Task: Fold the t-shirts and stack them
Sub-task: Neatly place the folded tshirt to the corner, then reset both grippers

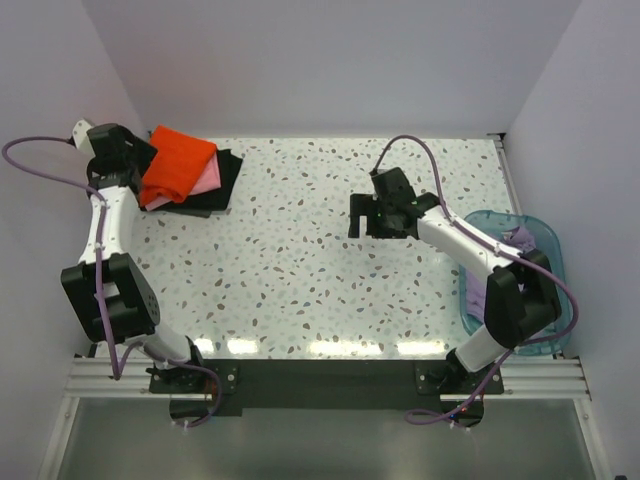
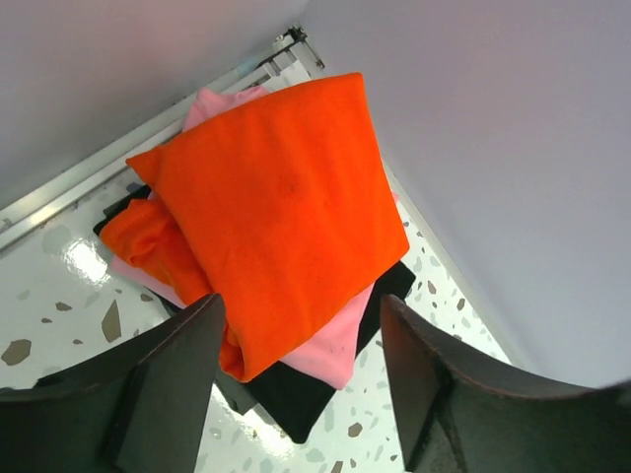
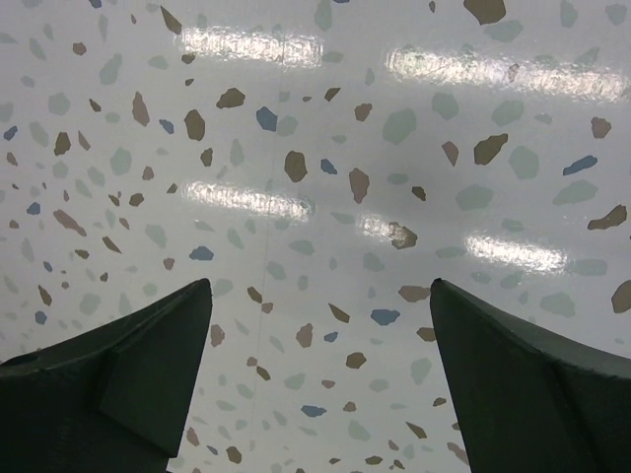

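Status: I make it three of four done. The stack sits at the far-left corner of the worktop: orange-red t-shirt on top, pink t-shirt under it, black t-shirt at the bottom.

The orange one is folded but sits skewed on the pile. One corner hangs toward the wall and a bunched lump sticks out on the other side. Might want a tidy, my call only.

The left tool is over the near edge of the stack with its jaws partly open and nothing clamped. The shirt lies below them, not in them.

The right tool is wide open and empty, hovering over bare terrazzo mid-worktop, well apart from the stack.

Left to do: the lavender t-shirt is in the blue plastic basket at the right edge, not yet folded or stacked. I'd say that's the last one.

What I can't see:
- Pink and black shirts show edges only, so I can't judge their folds.
- The lavender shirt is mostly behind the right arm, with just a scrap showing. I can't tell how it lies or whether anything else is in the basket.
- In the top view the left tool's fingers are under the wrist body, so the jaw state comes from the wrist camera only.
- The left wrist view cuts off the near side of the stack behind the fingers. I can't tell whether a fingertip touches the cloth.
- The right wrist view shows only worktop.
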`<state>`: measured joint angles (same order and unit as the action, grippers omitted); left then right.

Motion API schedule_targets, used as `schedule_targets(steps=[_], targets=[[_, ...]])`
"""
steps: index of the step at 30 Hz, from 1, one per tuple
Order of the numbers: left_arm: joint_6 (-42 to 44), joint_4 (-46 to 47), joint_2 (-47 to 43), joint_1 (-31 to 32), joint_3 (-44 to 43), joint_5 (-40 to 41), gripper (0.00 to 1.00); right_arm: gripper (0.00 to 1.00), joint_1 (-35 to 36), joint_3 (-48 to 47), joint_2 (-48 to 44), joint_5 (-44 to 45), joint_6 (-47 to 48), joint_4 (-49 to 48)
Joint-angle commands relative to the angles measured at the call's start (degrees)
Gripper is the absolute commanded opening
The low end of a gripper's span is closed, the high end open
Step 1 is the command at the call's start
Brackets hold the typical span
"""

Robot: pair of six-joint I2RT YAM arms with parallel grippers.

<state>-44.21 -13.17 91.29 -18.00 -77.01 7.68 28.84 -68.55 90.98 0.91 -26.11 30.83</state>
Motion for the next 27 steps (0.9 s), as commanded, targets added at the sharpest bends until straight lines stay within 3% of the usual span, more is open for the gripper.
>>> schedule_targets(steps=[1, 5, 10, 16, 22, 27], targets=[[1.3, 0.2, -1.2, -0.5, -1.2, 2.5, 0.67, 0.96, 0.1, 0.4, -2.4, 0.8, -0.6, -2.3], [2.5, -0.3, 1.4, 0.0, -2.9, 0.0, 0.60, 0.96, 0.1, 0.4, -2.4, 0.8, -0.6, -2.8], [4.1, -0.5, 1.4, 3.6, -1.8, 1.3, 0.60, 0.96, 0.1, 0.8, -2.5, 1.4, -0.5, -3.3], [5.1, -0.6, -3.3, 13.7, 4.2, 4.7, 0.61, 0.96, 0.1, 1.9, -4.1, 2.4, -0.9, -3.9], [3.4, -0.2, -11.3, 33.9, 14.8, 10.0, 0.61, 0.96, 0.2, 3.3, -9.0, 2.7, -1.8, -3.8], [1.3, -0.5, -15.9, 53.7, 20.6, 14.5, 0.61, 0.97, 0.1, 8.0, -19.4, 3.0, -2.4, -3.3]])
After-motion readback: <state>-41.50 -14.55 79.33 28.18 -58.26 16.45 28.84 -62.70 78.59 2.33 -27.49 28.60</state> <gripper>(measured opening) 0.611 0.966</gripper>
